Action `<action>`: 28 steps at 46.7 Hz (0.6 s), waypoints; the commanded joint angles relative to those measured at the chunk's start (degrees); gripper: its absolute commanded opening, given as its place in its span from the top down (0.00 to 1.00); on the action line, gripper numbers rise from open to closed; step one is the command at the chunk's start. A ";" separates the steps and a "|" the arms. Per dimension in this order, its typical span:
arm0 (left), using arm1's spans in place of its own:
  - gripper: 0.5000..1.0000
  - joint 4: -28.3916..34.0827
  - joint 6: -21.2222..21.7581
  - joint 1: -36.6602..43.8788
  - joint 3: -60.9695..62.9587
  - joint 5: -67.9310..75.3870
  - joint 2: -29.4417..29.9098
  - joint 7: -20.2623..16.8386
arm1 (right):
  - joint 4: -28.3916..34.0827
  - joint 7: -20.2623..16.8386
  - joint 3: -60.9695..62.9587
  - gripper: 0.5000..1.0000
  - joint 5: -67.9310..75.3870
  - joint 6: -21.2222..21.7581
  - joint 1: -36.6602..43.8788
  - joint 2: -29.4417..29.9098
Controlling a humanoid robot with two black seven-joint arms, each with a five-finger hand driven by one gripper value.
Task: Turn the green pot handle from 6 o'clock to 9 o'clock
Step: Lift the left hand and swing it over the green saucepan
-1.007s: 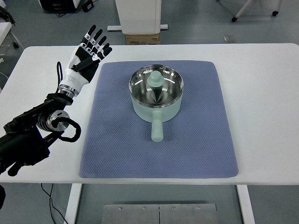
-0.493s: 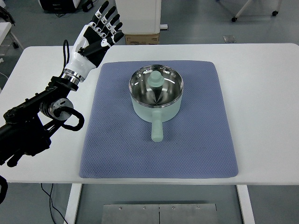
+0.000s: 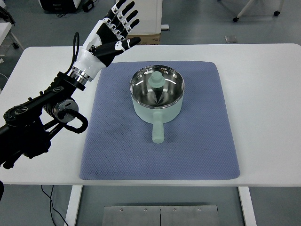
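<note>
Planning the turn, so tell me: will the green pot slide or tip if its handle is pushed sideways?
The green pot sits flat and wide on the textured blue mat, so tipping seems unlikely. The mat probably grips, so it may drag rather than glide. Pushing the long handle should pivot it.

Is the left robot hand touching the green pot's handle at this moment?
Apart. The top view shows the left robot hand open over the table's far left, with blue mat between it and the pot handle.

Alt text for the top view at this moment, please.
A green pot sits on a blue mat on a white table, handle pointing toward the camera. The robot's left hand, fingers spread, hovers beyond the mat's far-left corner, holding nothing.
</note>
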 commanded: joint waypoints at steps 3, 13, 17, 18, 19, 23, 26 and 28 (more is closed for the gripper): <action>0.00 -3.20 1.01 0.00 0.05 2.87 0.45 0.00 | 0.00 -0.04 0.00 0.00 0.00 0.00 0.00 0.00; 0.00 -9.79 2.15 0.18 0.31 9.20 2.12 0.00 | 0.00 0.05 0.00 0.00 0.00 0.00 0.00 0.00; 0.00 -11.98 2.24 0.09 0.58 10.25 2.99 0.00 | 0.00 0.05 0.00 0.00 0.00 0.00 0.00 0.00; 0.00 -12.51 2.24 0.00 0.66 10.43 3.35 0.00 | 0.00 -0.04 0.00 0.00 0.00 0.00 0.00 0.00; 0.00 -12.95 2.24 0.00 0.75 10.60 3.70 0.00 | 0.00 -0.04 0.00 0.00 0.00 0.00 0.00 0.00; 0.00 -14.10 2.15 -0.17 1.37 10.87 4.93 0.00 | 0.00 0.05 0.00 0.00 0.00 0.00 0.00 0.00; 0.00 -14.98 1.97 -0.17 1.98 10.96 5.98 0.00 | 0.00 0.05 0.00 0.00 0.00 0.00 0.00 0.00; 0.00 -15.68 1.97 -0.17 2.42 11.48 6.60 0.00 | 0.00 -0.04 0.00 0.00 0.00 0.00 0.00 0.00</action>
